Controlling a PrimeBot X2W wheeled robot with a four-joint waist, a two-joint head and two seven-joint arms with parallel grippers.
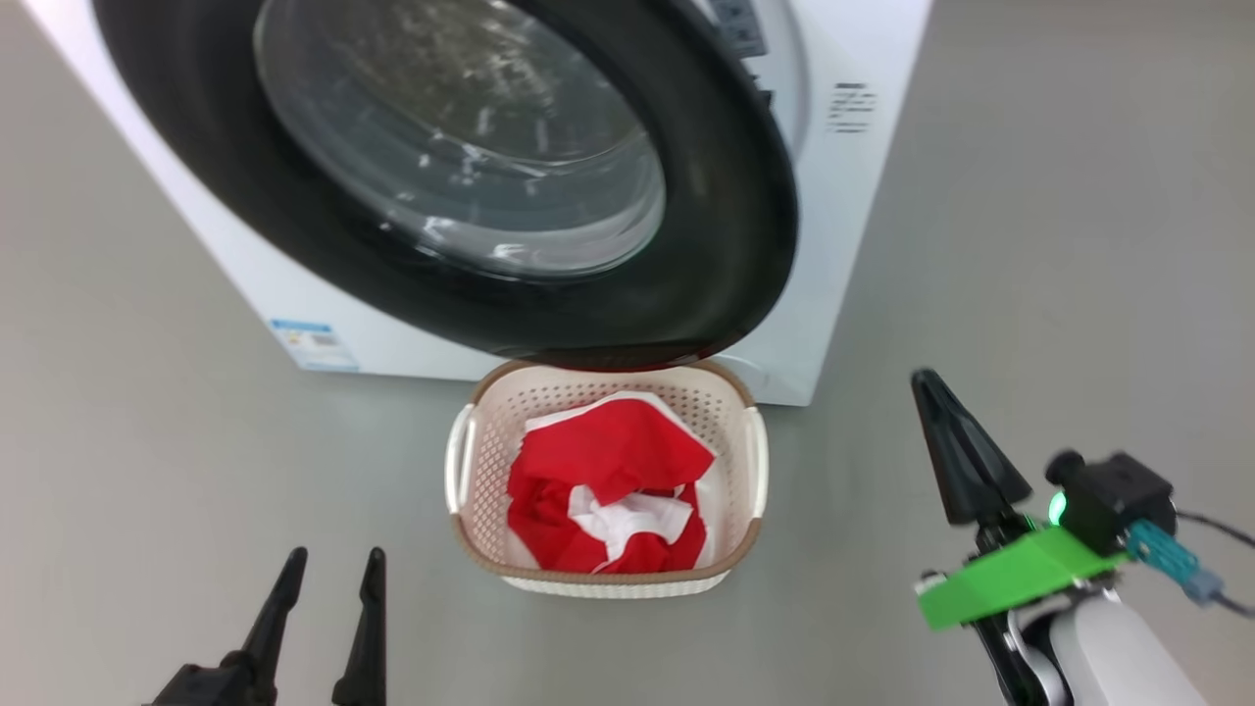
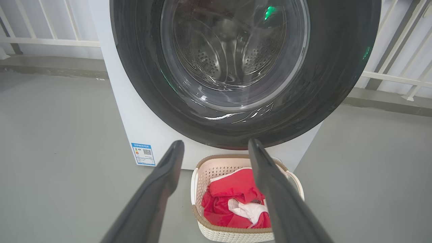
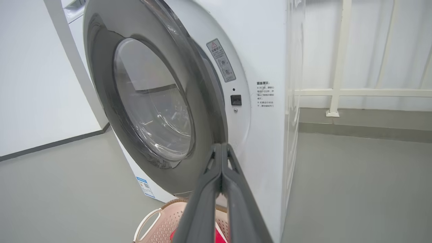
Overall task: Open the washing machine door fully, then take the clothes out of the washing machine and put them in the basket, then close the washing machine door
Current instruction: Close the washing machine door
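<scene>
Right gripper [image 1: 928,384] fingers pressed flat together, nothing between them. It is raised at the right of the head view, with a green bracket [image 1: 1010,574] on the wrist. In its own wrist view the joined tips [image 3: 221,145] line up with the outer edge of the washing machine door [image 3: 152,101]; I cannot tell if they touch. Left gripper [image 1: 335,555] fingers spread wide and empty, low at the lower left, pointing toward the machine, well apart from everything.

The basket [image 1: 487,510] sits on the grey floor [image 1: 147,441] between the two grippers, just in front of the washing machine [image 1: 843,196], its far rim tucked under the bottom of the door's black rim [image 1: 730,245]. The clothes [image 1: 608,471] are a crumpled heap inside the basket, red with white patches.

Door is ajar, not latched: the right wrist view shows it angled off the white front, with a gap on the side of the latch slot [image 3: 236,100] and the warning sticker [image 3: 221,60]. Steel drum holes are visible through the glass [image 2: 233,50]. Blue label [image 1: 314,344] low on the machine front. White railing [image 3: 337,91] behind.
</scene>
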